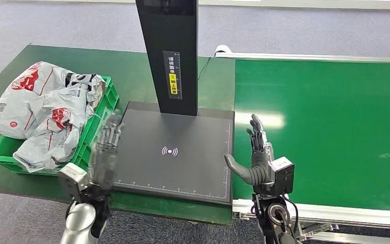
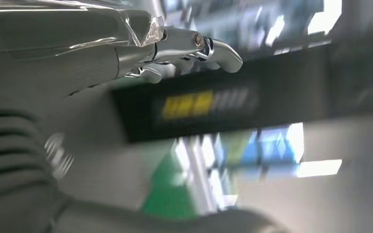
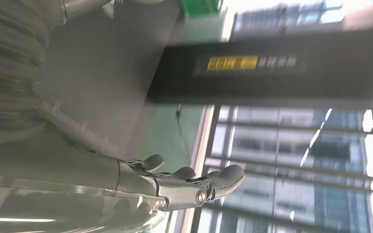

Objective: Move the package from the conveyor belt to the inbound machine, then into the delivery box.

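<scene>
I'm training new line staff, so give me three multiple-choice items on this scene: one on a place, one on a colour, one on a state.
1. Where do the packages lie?
A. in the crate
B. on the belt
C. on the scanner plate

2. What colour is the crate?
A. blue
B. green
C. red

3. How is the right hand?
A. holding a package
B. pressing the plate
C. open, holding nothing

Answers:
1. A, the bags are heaped in the crate left of the scanner plate.
2. B, its walls are green.
3. C, its fingers are spread and bare.
</scene>
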{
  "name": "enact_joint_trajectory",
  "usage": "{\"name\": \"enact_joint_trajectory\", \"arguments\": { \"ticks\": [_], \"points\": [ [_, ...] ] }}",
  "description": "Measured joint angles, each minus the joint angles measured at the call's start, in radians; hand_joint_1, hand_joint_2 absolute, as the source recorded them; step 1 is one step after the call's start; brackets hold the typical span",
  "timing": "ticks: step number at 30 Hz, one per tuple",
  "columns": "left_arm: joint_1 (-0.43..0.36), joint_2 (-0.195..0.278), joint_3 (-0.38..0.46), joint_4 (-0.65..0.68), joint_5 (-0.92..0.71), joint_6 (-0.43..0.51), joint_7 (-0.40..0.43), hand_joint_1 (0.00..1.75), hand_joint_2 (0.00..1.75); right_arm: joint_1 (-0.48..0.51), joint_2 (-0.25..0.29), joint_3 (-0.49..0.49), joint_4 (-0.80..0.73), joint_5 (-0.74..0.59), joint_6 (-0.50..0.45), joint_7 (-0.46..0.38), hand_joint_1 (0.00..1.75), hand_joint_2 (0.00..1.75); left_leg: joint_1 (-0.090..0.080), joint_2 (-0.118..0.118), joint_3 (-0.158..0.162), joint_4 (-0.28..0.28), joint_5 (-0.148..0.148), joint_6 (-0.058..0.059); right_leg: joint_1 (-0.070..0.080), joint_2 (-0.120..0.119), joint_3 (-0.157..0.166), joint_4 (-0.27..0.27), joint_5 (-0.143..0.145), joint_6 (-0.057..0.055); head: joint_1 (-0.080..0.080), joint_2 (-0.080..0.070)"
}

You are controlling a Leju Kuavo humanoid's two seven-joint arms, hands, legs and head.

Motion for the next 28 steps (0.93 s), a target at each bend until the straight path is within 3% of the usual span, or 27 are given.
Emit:
{"name": "enact_joint_trajectory", "arguments": {
  "ticks": [3,4,7,8,18,28],
  "points": [
    [0.004,0.006,-0.03,0.057,0.034,-0.087,0.024,0.0,1.75,0.007,0.001,0.0,-0.016,0.019,-0.058,0.027,0.0,1.75,0.0,0.0,0.0,0.0,0.0,0.0,0.0,0.0,0.0,0.0,0.0,0.0,0.0,0.0],
    [0.005,0.007,-0.035,0.073,0.044,-0.113,0.035,0.0,1.31,0.012,0.001,0.0,-0.024,0.025,-0.076,0.036,0.0,1.75,0.0,0.0,0.0,0.0,0.0,0.0,0.001,0.0,-0.001,0.0,0.0,0.0,0.0,0.0],
    [0.007,0.009,-0.041,0.109,0.062,-0.161,0.053,0.0,1.31,0.035,0.004,0.0,-0.053,0.034,-0.122,0.059,0.0,1.75,0.001,0.0,0.0,0.0,0.0,0.0,0.001,0.0,-0.001,0.0,0.0,0.0,0.0,0.0],
    [0.008,0.009,-0.041,0.116,0.064,-0.166,0.055,0.0,1.75,0.044,0.005,0.0,-0.064,0.035,-0.134,0.063,0.0,1.75,0.001,0.0,0.0,0.0,-0.001,0.0,0.001,0.0,-0.001,0.0,0.0,0.0,0.0,0.0],
    [0.017,0.008,-0.041,0.132,0.04,-0.093,0.059,0.0,1.75,0.096,0.007,0.02,-0.115,0.078,-0.198,0.071,0.0,1.75,0.001,0.0,-0.001,0.0,0.0,0.0,0.001,0.0,-0.001,0.0,0.0,0.0,0.0,0.0],
    [0.018,0.004,-0.041,0.132,0.036,-0.086,0.059,0.0,1.75,0.105,0.007,0.025,-0.123,0.082,-0.202,0.072,0.0,1.75,0.001,0.0,-0.001,0.0,-0.001,0.0,0.001,0.0,-0.001,0.0,0.0,0.0,0.0,0.0]
  ]
}}
